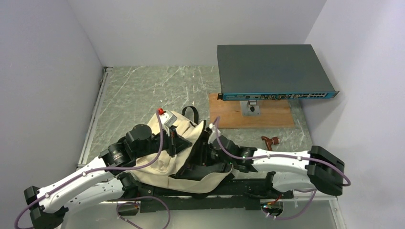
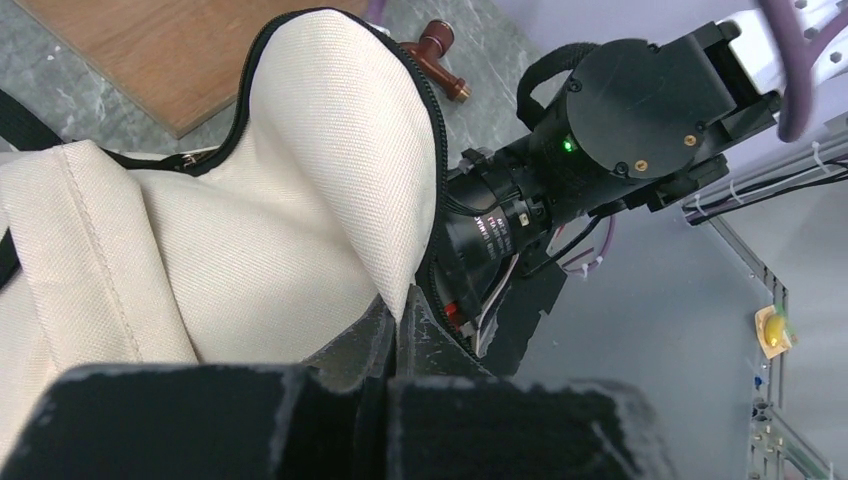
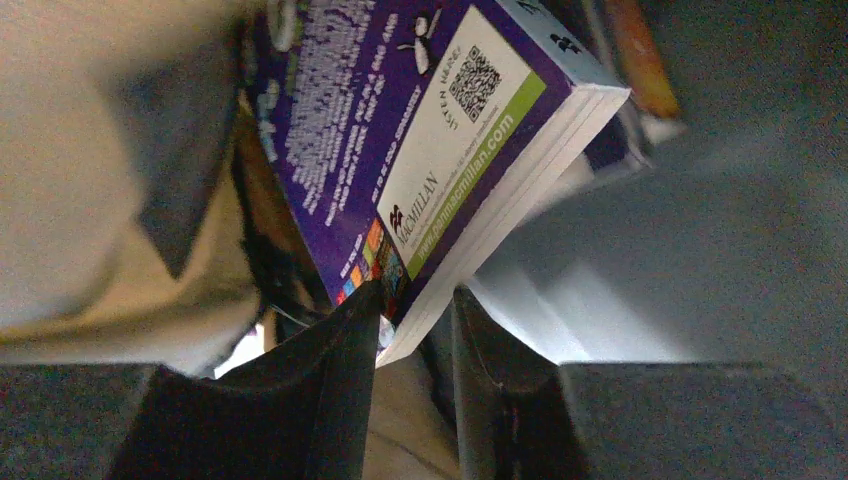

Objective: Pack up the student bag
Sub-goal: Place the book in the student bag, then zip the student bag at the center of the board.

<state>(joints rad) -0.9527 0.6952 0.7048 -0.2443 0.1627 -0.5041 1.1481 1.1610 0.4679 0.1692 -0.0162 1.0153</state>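
The student bag (image 2: 250, 200) is pinched open by the left gripper (image 2: 398, 322). The purple book (image 3: 400, 130), straddled narrowly by the right gripper (image 3: 418, 305), is best slid in flat.

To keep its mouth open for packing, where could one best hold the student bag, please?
Pinch the student bag by the zip-lined edge of its raised flap, from the robot's left: a thin fabric fold fingers can clamp, as the left gripper does.

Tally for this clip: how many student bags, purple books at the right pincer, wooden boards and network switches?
student bag: 1
purple book at the right pincer: 1
wooden board: 1
network switch: 1
total: 4
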